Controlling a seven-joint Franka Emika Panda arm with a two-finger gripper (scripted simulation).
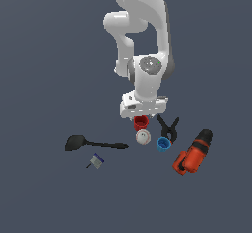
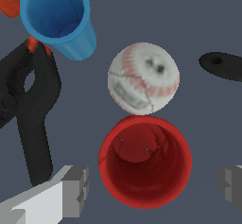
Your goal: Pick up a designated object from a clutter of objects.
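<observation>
The gripper [image 2: 149, 187] hung open astride the upright red cup [image 2: 145, 161], beside the white ball [image 2: 143, 77], nothing yet grasped or lifted.

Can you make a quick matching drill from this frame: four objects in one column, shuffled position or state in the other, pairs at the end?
Column A
1. red cup
2. white ball
3. blue cup
4. black ladle

Column B
a. lying apart, toward the exterior view's left
b. between the two open fingers in the wrist view
c. next to the black clamp, upright, open end up
d. right beside the red cup, red stitching on it

Pairs: 1-b, 2-d, 3-c, 4-a
</observation>
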